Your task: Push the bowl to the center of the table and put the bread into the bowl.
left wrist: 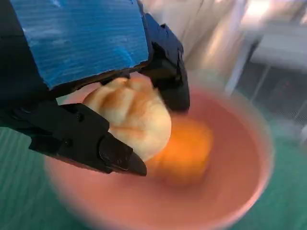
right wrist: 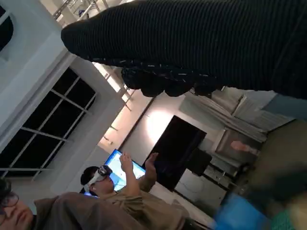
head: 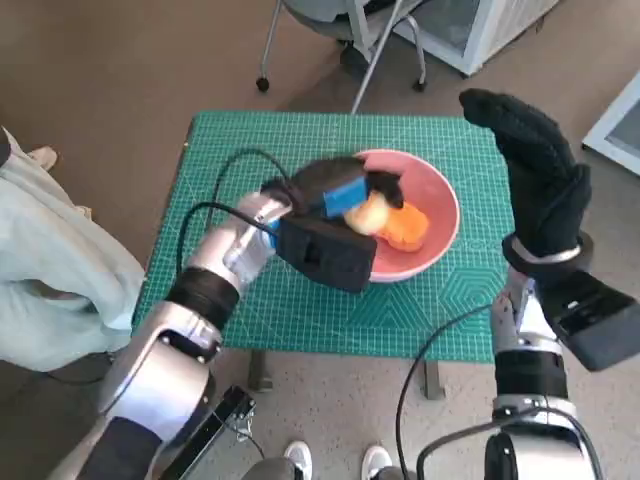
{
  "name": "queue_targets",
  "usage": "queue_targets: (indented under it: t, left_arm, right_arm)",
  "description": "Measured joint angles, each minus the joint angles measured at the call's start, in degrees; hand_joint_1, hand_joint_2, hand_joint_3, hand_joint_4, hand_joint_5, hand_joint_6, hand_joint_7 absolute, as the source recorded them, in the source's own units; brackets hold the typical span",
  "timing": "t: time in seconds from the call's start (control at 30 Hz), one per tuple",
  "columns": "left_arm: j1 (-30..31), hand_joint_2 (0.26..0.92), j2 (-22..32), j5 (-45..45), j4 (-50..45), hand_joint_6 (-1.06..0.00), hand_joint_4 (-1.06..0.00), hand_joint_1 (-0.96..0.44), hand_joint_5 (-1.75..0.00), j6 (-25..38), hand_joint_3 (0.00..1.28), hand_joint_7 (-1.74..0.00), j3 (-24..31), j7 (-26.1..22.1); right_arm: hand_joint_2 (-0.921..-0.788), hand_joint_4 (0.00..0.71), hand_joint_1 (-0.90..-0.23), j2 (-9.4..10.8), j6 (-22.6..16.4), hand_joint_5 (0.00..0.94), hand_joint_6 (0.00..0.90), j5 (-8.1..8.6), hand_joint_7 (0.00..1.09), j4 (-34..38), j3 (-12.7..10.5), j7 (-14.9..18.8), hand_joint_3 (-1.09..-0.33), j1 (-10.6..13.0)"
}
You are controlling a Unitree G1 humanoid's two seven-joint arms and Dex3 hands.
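A pink bowl [head: 440, 195] stands on the green mat [head: 250, 150], right of the table's middle. My left hand [head: 335, 195] reaches over its left rim and grips a pale bread roll [head: 366, 213] above the bowl's inside. In the left wrist view the roll [left wrist: 132, 115] sits between the black fingers [left wrist: 115, 153], over the blurred bowl [left wrist: 249, 191]. An orange piece [head: 410, 228] lies in the bowl, under the roll [left wrist: 189, 148]. My right hand [head: 535, 170] is raised upright at the table's right edge, its fingers straight and holding nothing.
A person's pale sleeve [head: 50, 260] is at the left of the table. Chair legs [head: 330, 40] stand behind the far edge and feet [head: 335, 462] show below the near edge. In the right wrist view people [right wrist: 120, 191] sit in the room.
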Motion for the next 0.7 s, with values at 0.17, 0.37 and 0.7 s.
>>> queue_targets:
  t: [0.17,0.37,0.7]
  left_arm:
    - [0.6,0.847,0.6,-5.6,-1.7,0.0,0.0,-0.42,0.0,-2.1,0.04,-0.32,4.5,-2.2]
    - [1.9,0.895,0.8,-16.6,-4.8,-0.06,-0.04,-0.49,-0.01,-8.7,0.03,-0.34,13.5,-2.7]
    - [7.7,0.92,-2.9,-37.1,-17.8,-0.22,-0.28,-0.49,-0.04,-17.6,0.2,-0.39,27.5,-1.3]
  right_arm:
    - [-0.921,0.343,-0.546,0.0,0.0,0.0,0.016,-0.21,0.78,-0.2,-0.1,-0.7,-0.682,0.0]
    - [-0.921,0.345,-0.545,-0.1,0.2,0.001,0.019,-0.61,0.78,-0.9,-0.1,-2.1,-0.681,-0.1]
    - [-0.921,0.347,-0.524,-0.1,1.1,0.002,0.03,-4.64,0.77,-3.2,0.0,-6.7,-0.707,-0.8]
